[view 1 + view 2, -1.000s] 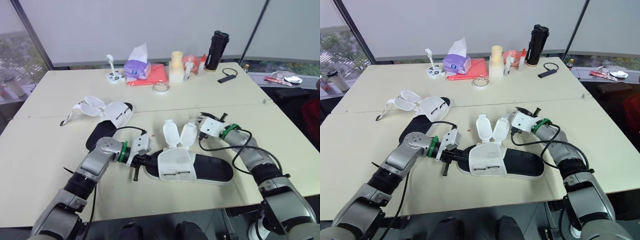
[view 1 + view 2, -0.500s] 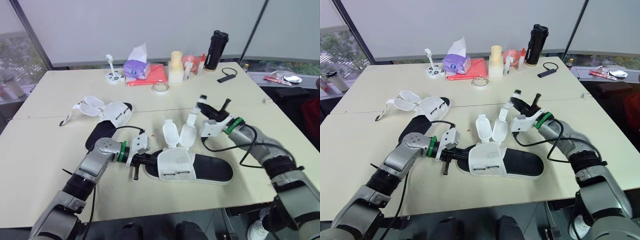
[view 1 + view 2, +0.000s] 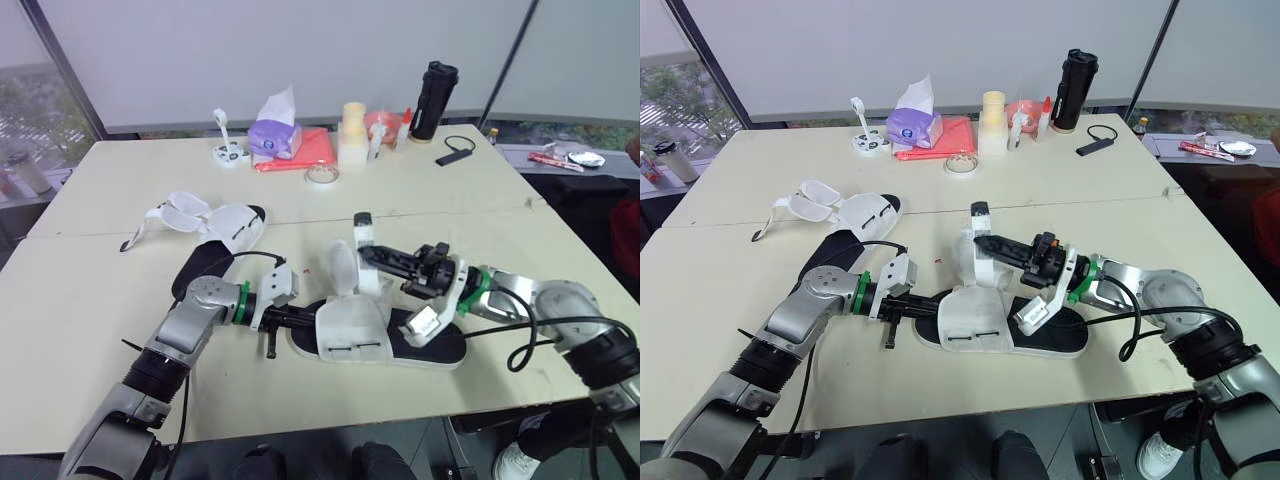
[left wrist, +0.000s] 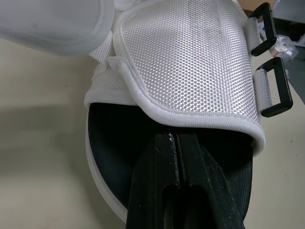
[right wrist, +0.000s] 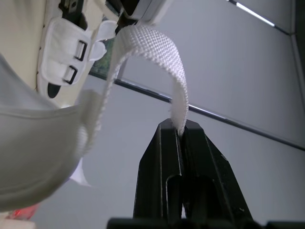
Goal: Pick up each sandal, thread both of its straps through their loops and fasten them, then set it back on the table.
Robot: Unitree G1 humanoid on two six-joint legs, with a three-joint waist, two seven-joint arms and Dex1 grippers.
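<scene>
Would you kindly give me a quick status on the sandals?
Left claw shut, tips on near sandal insole. Right claw shut on its strap, lifted. Far sandal unfastened. Nothing in the way.

Office or meeting room: pale tables pushed together, blinds over tall windows, tissue pack, flask, tape roll.

Near sandal right of far sandal

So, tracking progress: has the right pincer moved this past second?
Yes: the right pincer, holding a strap, swung toward the robot's left, over the near sandal.
</scene>
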